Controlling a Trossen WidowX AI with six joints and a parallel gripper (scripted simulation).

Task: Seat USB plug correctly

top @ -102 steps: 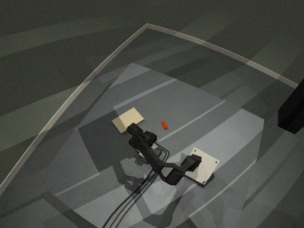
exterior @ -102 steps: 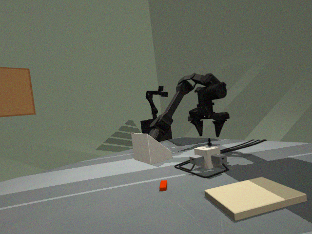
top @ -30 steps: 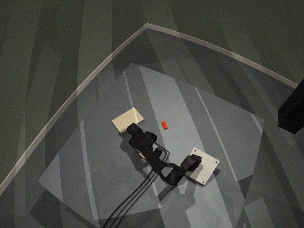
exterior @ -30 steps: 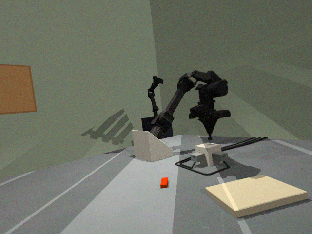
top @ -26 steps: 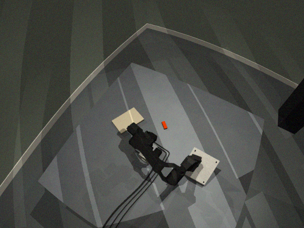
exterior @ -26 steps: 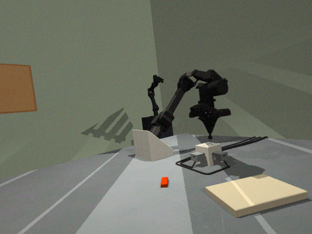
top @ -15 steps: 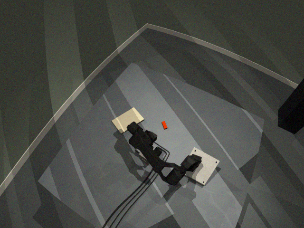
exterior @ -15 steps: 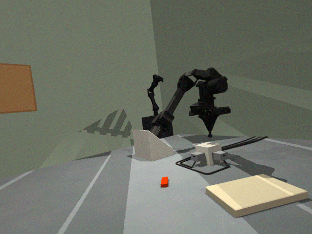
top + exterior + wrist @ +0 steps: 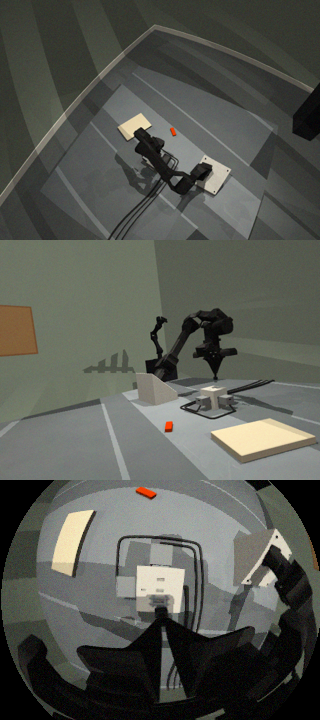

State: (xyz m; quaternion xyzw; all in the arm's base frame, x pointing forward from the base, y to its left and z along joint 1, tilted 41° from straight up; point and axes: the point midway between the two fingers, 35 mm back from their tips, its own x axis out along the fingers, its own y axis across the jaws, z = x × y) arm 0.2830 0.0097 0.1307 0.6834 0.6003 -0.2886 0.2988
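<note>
Green-grey walls stood behind the power cube (image 9: 206, 389) (image 9: 170, 575); the gripper (image 9: 215, 376) (image 9: 163, 622) clasped a dark USB plug (image 9: 215, 378) (image 9: 161, 611), its tip indistinct

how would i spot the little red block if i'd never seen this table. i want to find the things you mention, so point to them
Find the thin cream slab (image 9: 134, 125) (image 9: 261, 437) (image 9: 72, 542) on the table. The red block (image 9: 173, 131) (image 9: 168, 426) (image 9: 146, 492) lies near it, touching nothing. It's the only bright red thing, and far smaller than the slab.

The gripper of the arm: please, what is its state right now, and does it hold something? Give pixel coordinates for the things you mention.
Gripper (image 9: 215, 376) (image 9: 163, 622): closed on the dark USB plug (image 9: 215, 378) (image 9: 161, 611), above the power cube (image 9: 206, 389) (image 9: 172, 577).
</note>
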